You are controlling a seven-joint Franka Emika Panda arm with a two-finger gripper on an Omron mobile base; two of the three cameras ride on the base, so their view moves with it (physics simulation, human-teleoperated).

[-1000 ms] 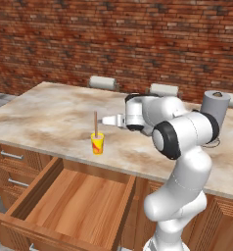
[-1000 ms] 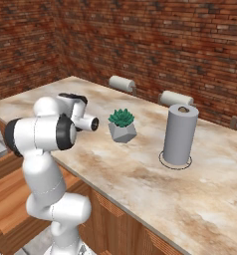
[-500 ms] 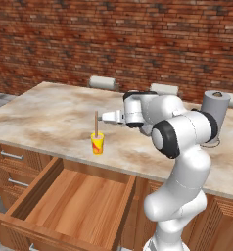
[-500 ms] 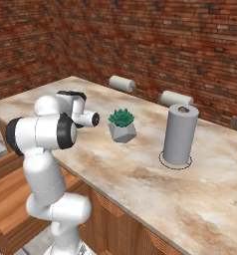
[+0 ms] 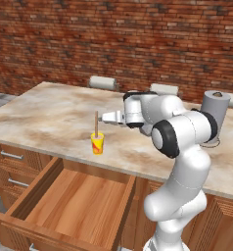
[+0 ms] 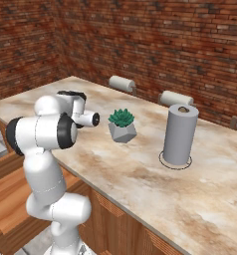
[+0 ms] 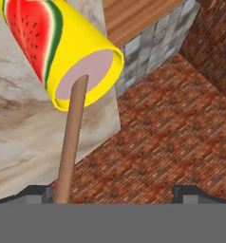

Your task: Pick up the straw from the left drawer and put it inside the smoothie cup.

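The yellow smoothie cup (image 5: 97,143) stands near the counter's front edge, above the pulled-out left drawer (image 5: 64,206). The reddish-brown straw (image 5: 96,122) stands upright in it, rising well above the rim. My gripper (image 5: 106,117) hovers just right of the straw's upper part, level with it. In the hand view the cup (image 7: 77,52) shows a watermelon print and the straw (image 7: 70,142) runs from its pink top down beside my left fingertip (image 7: 39,192). The gripper (image 7: 117,192) is open, its fingers wide apart and holding nothing.
A grey paper-towel roll (image 5: 215,112) stands on the marble counter (image 5: 40,112) at the right, and a potted succulent (image 6: 122,124) sits behind my arm. Narrower drawers (image 5: 11,157) with short handles lie left of the open one. The brick wall backs the counter.
The hand has edged very slightly upward beside the straw. The straw stays standing in the cup throughout.
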